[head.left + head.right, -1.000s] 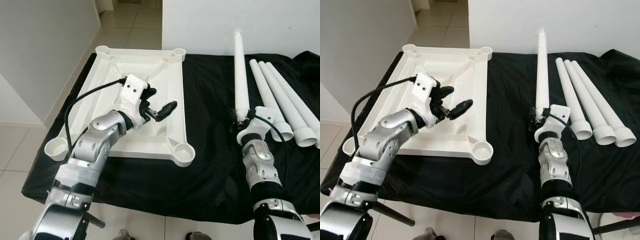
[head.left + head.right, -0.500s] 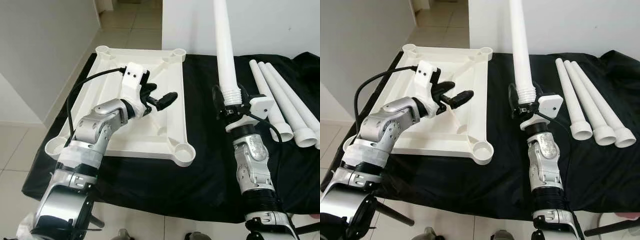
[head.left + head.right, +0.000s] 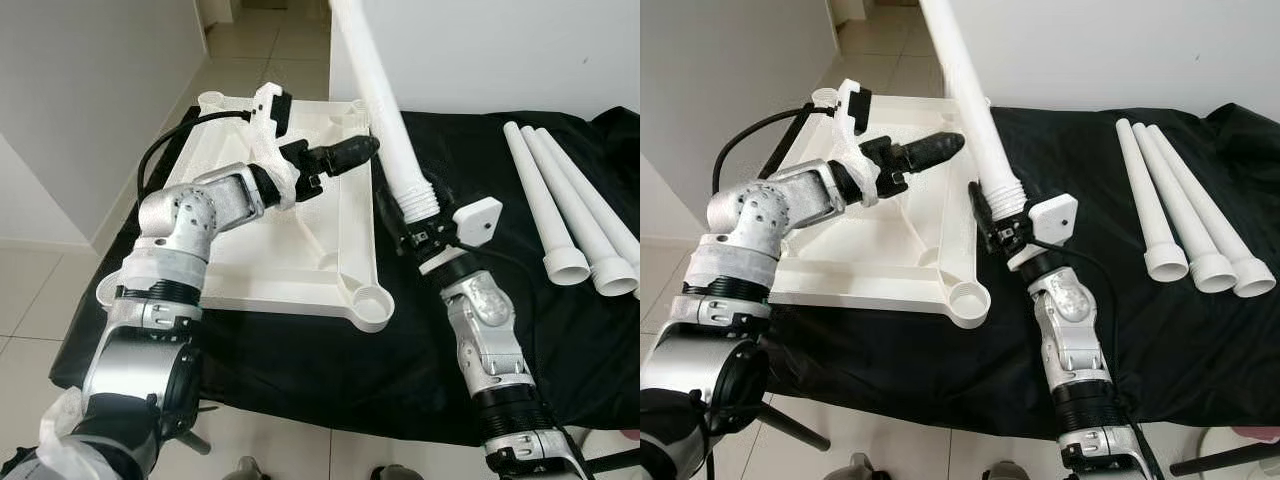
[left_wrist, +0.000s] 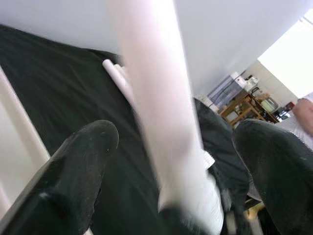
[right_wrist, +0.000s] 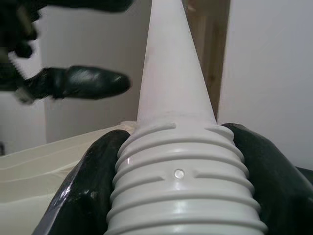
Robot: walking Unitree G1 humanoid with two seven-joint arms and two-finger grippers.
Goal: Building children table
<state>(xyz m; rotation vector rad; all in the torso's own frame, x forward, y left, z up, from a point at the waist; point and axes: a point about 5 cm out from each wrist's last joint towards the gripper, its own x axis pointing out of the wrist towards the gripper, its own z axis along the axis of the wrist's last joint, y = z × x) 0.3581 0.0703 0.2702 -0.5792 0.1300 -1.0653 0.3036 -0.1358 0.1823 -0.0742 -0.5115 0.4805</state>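
The white tabletop [image 3: 250, 255] lies upside down on the black cloth, with round leg sockets at its corners, the near one [image 3: 372, 298] closest to my right arm. My right gripper [image 3: 418, 222] is shut on the threaded end of a long white leg [image 3: 375, 90]. It holds the leg above the tabletop's right edge, leaning up and to the left. The right wrist view shows both fingers [image 5: 83, 196] clamped on the threads. My left gripper [image 3: 940, 148] is open and raised beside the leg's shaft. In the left wrist view the leg [image 4: 156, 98] shows between its spread fingers [image 4: 83, 152].
Three more white legs [image 3: 565, 215] lie side by side on the cloth at the right. The black cloth [image 3: 300, 360] covers the work surface down to its front edge. Tiled floor and a white wall run along the left.
My right gripper has carried the leg left toward the tabletop and tilted it. My left gripper has risen from over the tabletop up to the leg's shaft.
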